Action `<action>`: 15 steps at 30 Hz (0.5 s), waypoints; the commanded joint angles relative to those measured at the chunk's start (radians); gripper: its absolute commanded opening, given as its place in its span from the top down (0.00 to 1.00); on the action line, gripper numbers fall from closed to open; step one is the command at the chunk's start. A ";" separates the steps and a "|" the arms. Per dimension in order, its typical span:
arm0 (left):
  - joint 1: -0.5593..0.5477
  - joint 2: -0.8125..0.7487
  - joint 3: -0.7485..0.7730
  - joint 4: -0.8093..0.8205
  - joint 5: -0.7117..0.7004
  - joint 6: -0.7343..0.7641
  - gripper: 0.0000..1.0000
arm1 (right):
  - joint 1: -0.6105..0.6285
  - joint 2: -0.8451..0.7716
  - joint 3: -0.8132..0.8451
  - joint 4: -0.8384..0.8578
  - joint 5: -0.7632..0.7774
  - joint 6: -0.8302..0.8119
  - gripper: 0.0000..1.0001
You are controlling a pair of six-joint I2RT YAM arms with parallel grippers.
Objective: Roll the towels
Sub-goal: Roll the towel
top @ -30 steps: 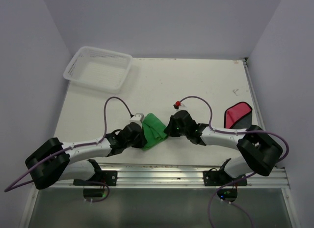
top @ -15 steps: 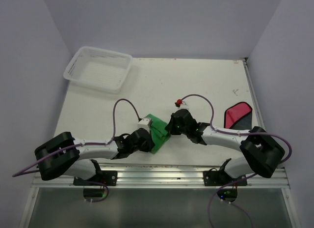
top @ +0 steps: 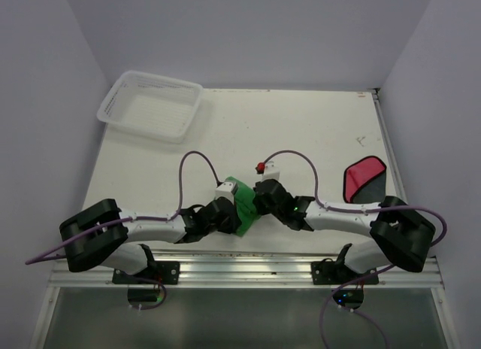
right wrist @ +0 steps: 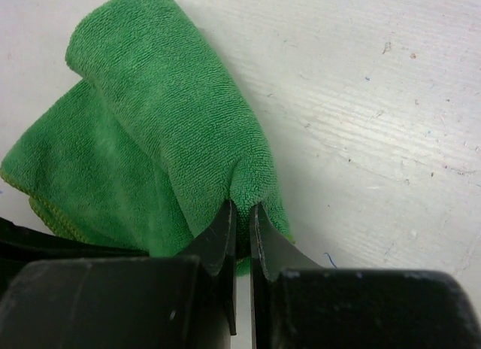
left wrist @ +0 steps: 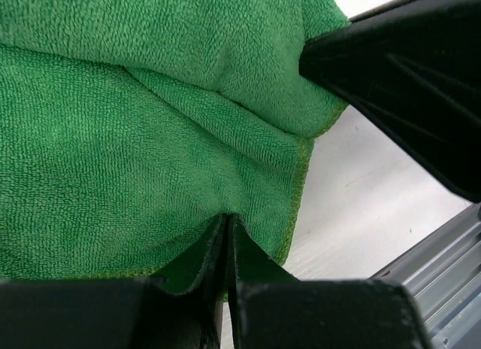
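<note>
At the near edge of the counter (top: 301,131), my left fingers (left wrist: 221,236) and right fingers (right wrist: 227,225) have drawn closer together than a second ago. The green towel (top: 243,206) between them is now a tighter, smaller bundle. Both pairs are clenched on it, the left at a hemmed edge, the right on the rolled end. Farther right lies the red towel (top: 366,174), apart from both. The white basket (top: 150,104) sits far left.

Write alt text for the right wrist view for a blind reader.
The black right gripper is shut on one end of a partly rolled green towel, pinching the cloth. The roll runs up and left across a scuffed white table, with a looser layer of the towel spread to its left.
</note>
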 commanded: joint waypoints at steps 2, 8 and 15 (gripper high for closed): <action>-0.015 0.031 0.003 -0.064 0.003 -0.022 0.93 | 0.074 0.007 0.015 -0.014 0.150 -0.077 1.00; -0.015 0.032 0.001 -0.059 0.011 -0.045 0.93 | 0.174 0.059 0.026 0.001 0.302 -0.145 1.00; -0.015 0.014 -0.003 -0.064 0.009 -0.067 0.93 | 0.292 0.134 0.066 -0.028 0.489 -0.188 1.00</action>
